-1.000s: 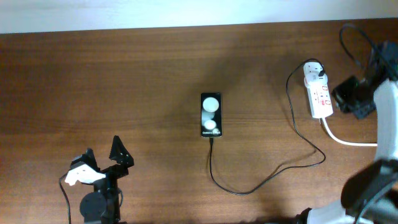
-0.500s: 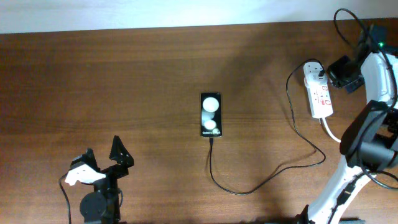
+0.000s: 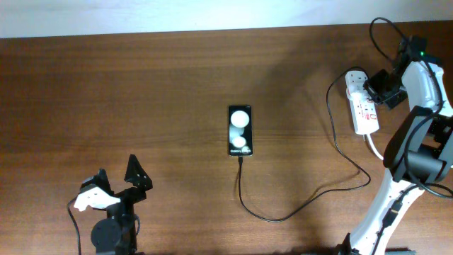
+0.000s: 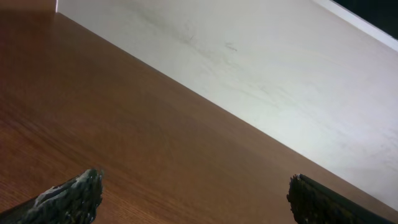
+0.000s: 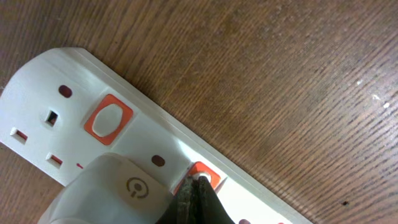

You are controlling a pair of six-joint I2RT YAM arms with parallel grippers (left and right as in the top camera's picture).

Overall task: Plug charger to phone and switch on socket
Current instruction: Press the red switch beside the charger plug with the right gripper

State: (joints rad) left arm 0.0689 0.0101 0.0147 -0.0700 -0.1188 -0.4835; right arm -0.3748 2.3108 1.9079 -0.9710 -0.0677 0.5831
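At the near left, the left gripper is held well above the table and points toward the far side, its fingers spread wide. The right arm reaches from near right to far right, wrist bent leftward, the right gripper with fingertips pressed together.

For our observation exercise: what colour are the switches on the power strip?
The switches are orange-red, clearest in the right wrist view.

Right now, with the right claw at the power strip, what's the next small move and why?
Probably press the right claw down onto the orange switch it touches. Its shut tips sit on that switch beside the white adapter on the socket, and the charger already reaches the phone.
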